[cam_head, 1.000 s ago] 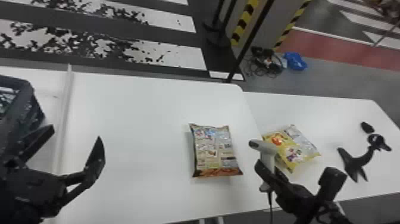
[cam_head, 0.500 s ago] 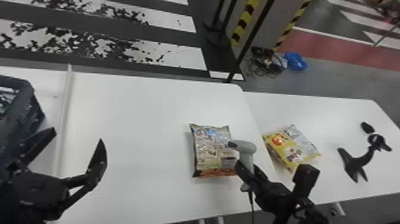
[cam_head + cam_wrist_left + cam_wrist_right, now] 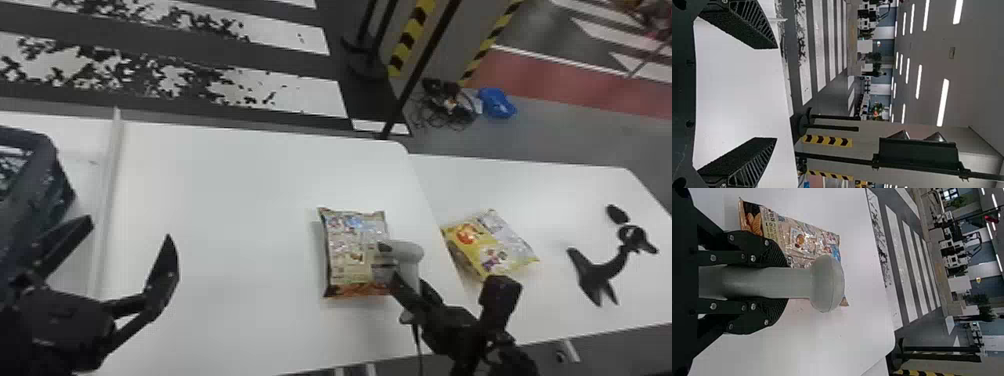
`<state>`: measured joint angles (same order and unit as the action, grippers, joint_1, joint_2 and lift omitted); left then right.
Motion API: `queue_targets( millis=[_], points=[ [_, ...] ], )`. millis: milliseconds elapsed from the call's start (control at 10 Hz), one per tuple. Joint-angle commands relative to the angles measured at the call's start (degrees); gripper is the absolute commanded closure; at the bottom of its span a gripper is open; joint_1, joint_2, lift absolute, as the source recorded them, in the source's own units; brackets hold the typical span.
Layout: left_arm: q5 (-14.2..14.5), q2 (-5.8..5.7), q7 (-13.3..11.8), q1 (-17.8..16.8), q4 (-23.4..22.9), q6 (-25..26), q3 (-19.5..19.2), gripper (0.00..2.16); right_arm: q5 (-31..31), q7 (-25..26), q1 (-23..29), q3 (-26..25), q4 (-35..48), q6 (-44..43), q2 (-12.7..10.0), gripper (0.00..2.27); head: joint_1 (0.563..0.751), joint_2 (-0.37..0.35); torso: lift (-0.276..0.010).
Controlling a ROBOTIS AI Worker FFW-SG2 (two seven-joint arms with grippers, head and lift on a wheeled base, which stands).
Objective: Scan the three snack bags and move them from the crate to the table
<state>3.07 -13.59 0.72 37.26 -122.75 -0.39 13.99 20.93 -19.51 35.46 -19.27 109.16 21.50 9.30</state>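
My right gripper (image 3: 407,285) is at the right edge of a brown snack bag (image 3: 350,255) lying on the white table (image 3: 240,210). In the right wrist view the gripper (image 3: 766,282) is shut on the handle of a grey scanner (image 3: 826,283), whose head overlaps part of the snack bag (image 3: 801,237). A yellow snack bag (image 3: 492,250) lies on the adjoining table to the right. At the left, my left gripper (image 3: 132,230) stands open beside the dark crate (image 3: 37,200); in the left wrist view the gripper (image 3: 774,93) has nothing between its fingers.
A black scanner stand (image 3: 602,270) is on the right table (image 3: 550,185). A raised white strip (image 3: 107,200) runs between the crate and the main table surface. Behind the tables rises a dark pole (image 3: 415,75).
The right gripper has moved left with the scanner, from beside the yellow bag to over the brown bag's right edge. The left arm has shifted only slightly.
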Motion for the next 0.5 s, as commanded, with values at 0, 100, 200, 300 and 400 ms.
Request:
queue_targets(
  millis=[0, 100, 200, 300, 400],
  points=[
    [0.0, 0.05, 0.0, -0.2, 0.1, 0.0, 0.1, 0.03, -0.1, 0.0, -0.6, 0.2, -0.8, -0.4, 0.1, 2.24, 0.695, -0.35, -0.062],
    [0.0, 0.05, 0.0, -0.2, 0.1, 0.0, 0.1, 0.03, -0.2, -0.1, -0.7, 0.3, -0.8, -0.6, 0.2, 2.24, 0.695, -0.35, -0.062],
    [0.0, 0.05, 0.0, -0.2, 0.1, 0.0, -0.1, 0.03, -0.8, 0.0, -1.2, 1.0, -1.1, -0.4, 0.3, 2.24, 0.695, -0.35, -0.062],
    [0.0, 0.05, 0.0, -0.2, 0.1, 0.0, -0.2, 0.03, -1.9, 0.0, -1.9, 1.8, -1.6, 0.1, 0.3, 2.24, 0.695, -0.35, -0.062],
    [0.0, 0.05, 0.0, -0.2, 0.1, 0.0, -0.3, 0.03, -2.5, 0.1, -2.4, 2.3, -2.1, 0.3, 0.3, 2.24, 0.695, -0.35, -0.062]
  ],
)
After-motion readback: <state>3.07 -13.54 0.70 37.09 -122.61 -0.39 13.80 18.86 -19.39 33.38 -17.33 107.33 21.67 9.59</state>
